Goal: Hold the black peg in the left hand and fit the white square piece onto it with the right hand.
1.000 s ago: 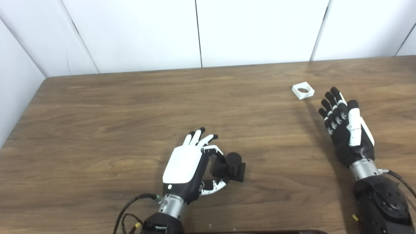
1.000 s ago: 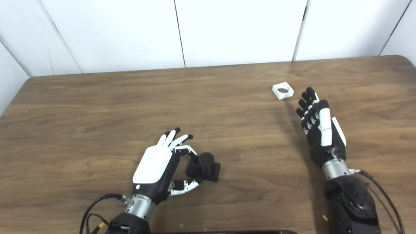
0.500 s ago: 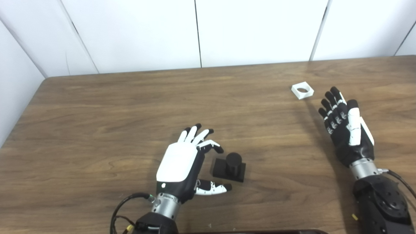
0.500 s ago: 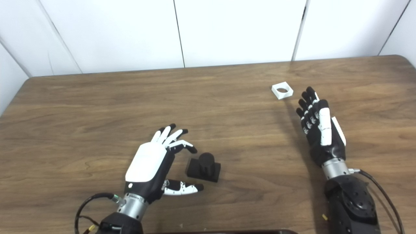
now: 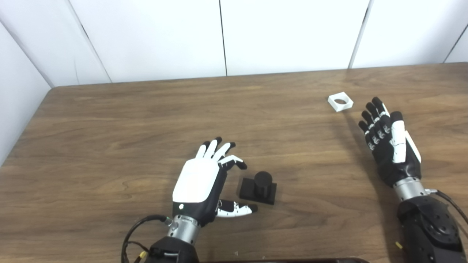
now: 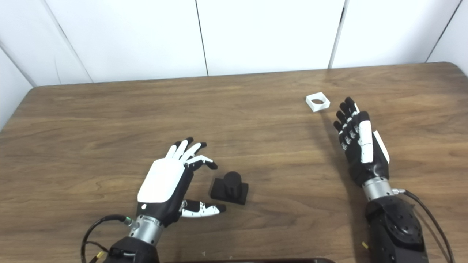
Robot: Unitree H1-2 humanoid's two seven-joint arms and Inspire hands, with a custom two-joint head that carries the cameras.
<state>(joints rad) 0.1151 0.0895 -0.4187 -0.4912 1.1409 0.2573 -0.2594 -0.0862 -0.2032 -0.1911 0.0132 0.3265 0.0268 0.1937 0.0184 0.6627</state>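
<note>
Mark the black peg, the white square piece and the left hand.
black peg (image 5: 262, 179), left eye view, top of the post.
white square piece (image 5: 340, 102), left eye view, front rim.
left hand (image 6: 163, 181), right eye view, white back.

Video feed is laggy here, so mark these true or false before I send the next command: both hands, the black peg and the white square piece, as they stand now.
1. The left hand grips the black peg. False: its fingers are spread, the peg stands free beside it on the table.
2. The white square piece lies flat on the table. True.
3. The right hand holds the white piece. False: it is open, short of the piece.
4. The peg stands upright on its square base. True.
5. The white piece sits on the peg. False: they lie far apart.
</note>
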